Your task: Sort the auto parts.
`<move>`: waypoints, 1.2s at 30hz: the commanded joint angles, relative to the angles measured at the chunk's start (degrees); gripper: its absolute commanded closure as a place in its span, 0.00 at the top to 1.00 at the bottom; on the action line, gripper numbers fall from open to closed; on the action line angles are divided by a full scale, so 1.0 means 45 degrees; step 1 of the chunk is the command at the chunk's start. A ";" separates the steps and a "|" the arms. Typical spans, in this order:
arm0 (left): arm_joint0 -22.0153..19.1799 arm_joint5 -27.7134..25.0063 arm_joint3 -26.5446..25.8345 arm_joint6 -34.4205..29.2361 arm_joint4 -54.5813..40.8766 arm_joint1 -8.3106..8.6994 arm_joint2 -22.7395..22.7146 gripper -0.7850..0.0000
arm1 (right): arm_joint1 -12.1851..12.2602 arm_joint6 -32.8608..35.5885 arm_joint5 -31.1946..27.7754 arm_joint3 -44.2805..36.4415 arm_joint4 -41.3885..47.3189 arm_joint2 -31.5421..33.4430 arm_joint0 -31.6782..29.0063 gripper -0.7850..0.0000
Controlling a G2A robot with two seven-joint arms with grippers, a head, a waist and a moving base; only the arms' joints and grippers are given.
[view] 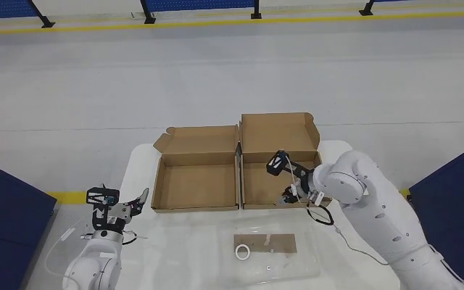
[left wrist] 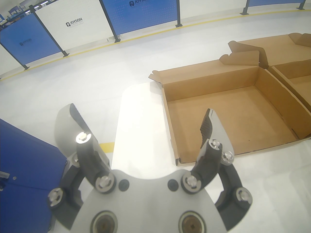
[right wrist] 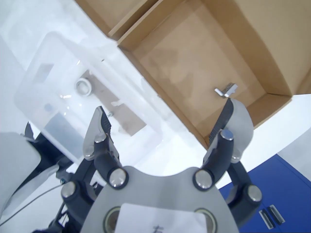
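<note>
Right end effector (right wrist: 164, 105) hung with fingers spread above the near wall of the right-hand cardboard box (right wrist: 182, 49), where a small metal part (right wrist: 225, 90) lay on its floor, so the white ring (right wrist: 83, 86) in the clear tray (right wrist: 31, 86) probably wanted a straight-down, straddling approach clear of the rim.

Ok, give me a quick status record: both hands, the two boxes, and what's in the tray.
left box: brown cardboard box, open, no part seen on its floor
right box: brown cardboard box, open, one small silvery metal part on its floor
tray: clear plastic tray, in front of the boxes, holds a white ring
left hand: open, nothing held, over the white table beside the left box
right hand: open, nothing held, above the right box's front edge
</note>
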 commanded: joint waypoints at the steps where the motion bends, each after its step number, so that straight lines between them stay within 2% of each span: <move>1: 0.0000 0.0000 0.0000 0.0000 0.0000 0.0000 0.0000 1.00 | 0.0004 0.0266 0.0074 -0.0040 0.0152 -0.0010 0.0029 1.00; 10: 0.0000 0.0000 0.0000 0.0000 0.0000 0.0000 0.0000 1.00 | 0.0002 0.0194 0.0032 -0.0073 0.0180 -0.0040 -0.0008 1.00; 13: 0.0000 0.0000 0.0000 0.0000 0.0000 0.0000 0.0000 1.00 | 0.0041 0.0192 -0.0448 -0.0412 0.0441 -0.0322 -0.0146 1.00; 23: 0.0000 0.0000 0.0000 0.0000 0.0000 0.0000 0.0000 1.00 | 0.0889 0.0958 0.0316 -0.1742 0.2174 -0.2817 0.0753 1.00; 31: 0.0000 0.0000 0.0000 0.0000 0.0000 0.0000 0.0000 1.00 | 0.1574 0.0886 0.0244 -0.1432 0.2584 -0.5025 0.1872 1.00; 36: 0.0000 0.0000 0.0000 0.0000 0.0000 0.0000 0.0000 1.00 | 0.1593 0.0859 0.0218 -0.1438 0.2550 -0.5113 0.1948 1.00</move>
